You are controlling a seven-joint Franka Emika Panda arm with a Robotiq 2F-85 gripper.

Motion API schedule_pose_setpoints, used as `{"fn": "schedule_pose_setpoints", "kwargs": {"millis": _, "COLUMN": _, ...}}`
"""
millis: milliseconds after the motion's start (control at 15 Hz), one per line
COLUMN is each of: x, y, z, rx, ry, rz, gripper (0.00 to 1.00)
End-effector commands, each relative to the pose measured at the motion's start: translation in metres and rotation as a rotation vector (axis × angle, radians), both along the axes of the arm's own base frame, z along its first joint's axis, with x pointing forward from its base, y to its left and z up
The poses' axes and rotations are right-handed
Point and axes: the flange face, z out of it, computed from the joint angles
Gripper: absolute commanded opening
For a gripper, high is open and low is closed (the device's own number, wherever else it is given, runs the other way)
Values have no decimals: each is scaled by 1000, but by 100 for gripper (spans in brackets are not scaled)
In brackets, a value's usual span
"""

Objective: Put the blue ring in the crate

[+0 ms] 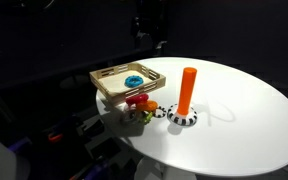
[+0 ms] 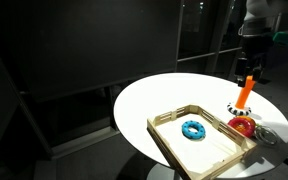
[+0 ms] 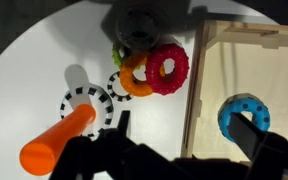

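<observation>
Cyan torus blue ring point(image 3: 232, 112) flat inside slatted light-wood crate point(image 3: 196, 90); end effector point(image 3: 184, 150) released, empty.

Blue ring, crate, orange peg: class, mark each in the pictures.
blue ring point(image 3: 226, 118), wrist view, left arc of the band.
crate point(image 2: 174, 114), an exterior view, far rim.
orange peg point(image 1: 187, 90), an exterior view, middle of the shaft.

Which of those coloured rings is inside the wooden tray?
The blue ring alone lies in the crate; the red ring and orange ring sit outside it.
</observation>
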Motion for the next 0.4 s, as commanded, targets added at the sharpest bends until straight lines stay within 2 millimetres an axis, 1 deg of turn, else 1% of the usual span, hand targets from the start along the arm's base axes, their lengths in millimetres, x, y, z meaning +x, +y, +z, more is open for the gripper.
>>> {"fn": "schedule_pose_setpoints", "kwargs": {"millis": 0, "x": -17, "y": -11, "z": 13, "rx": 30, "ry": -23, "rz": -32, "gripper": 100}}
{"fn": "schedule_pose_setpoints", "kwargs": {"millis": 67, "x": -7, "y": -6, "z": 6, "rx": 9, "ry": -9, "rz": -18, "gripper": 100}}
{"fn": "schedule_pose_setpoints", "kwargs": {"millis": 333, "x": -11, "y": -8, "z": 9, "rx": 14, "ry": -13, "rz": -28, "gripper": 100}}
